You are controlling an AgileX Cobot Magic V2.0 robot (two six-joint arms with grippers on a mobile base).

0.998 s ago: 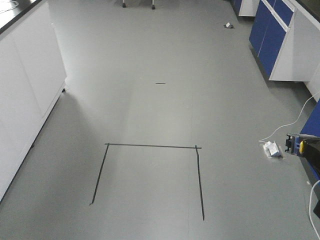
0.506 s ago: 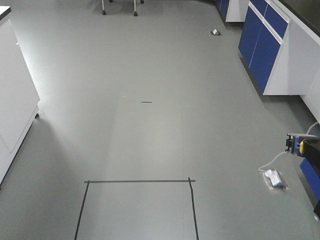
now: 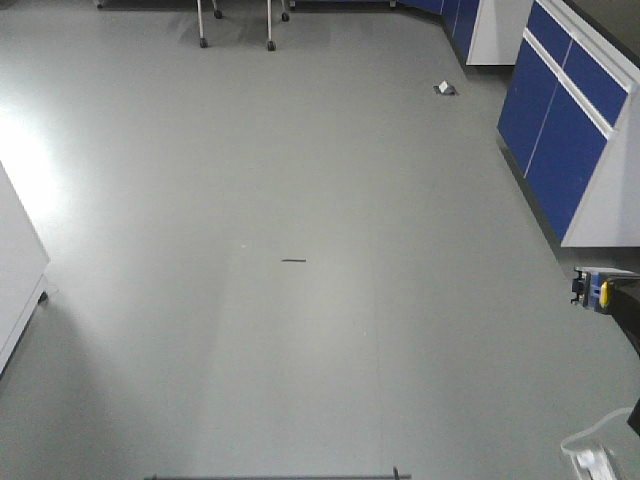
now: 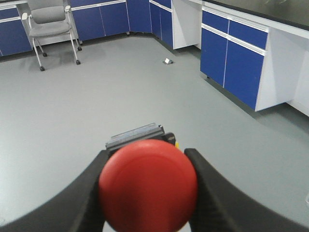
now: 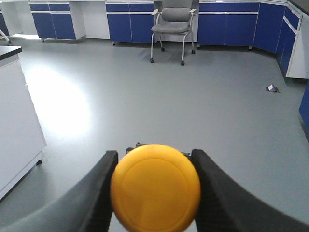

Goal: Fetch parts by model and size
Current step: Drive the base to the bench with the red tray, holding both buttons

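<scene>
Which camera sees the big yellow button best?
The right wrist view: the round yellow push-button cap fills the middle, held by the right tool. The front view shows only a tiny yellow speck at its right edge, too small to tell. The left wrist view shows a round red cap instead.

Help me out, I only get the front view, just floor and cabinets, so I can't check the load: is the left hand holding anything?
Observer: Yes, the left hand is shut on the red button.
Operator: And the right?
Observer: The right hand grips the yellow button, a finger on either side of its cap.
Operator: Those wheeled legs ahead?
Observer: An empty grey chair, standing before blue cabinets.
</scene>
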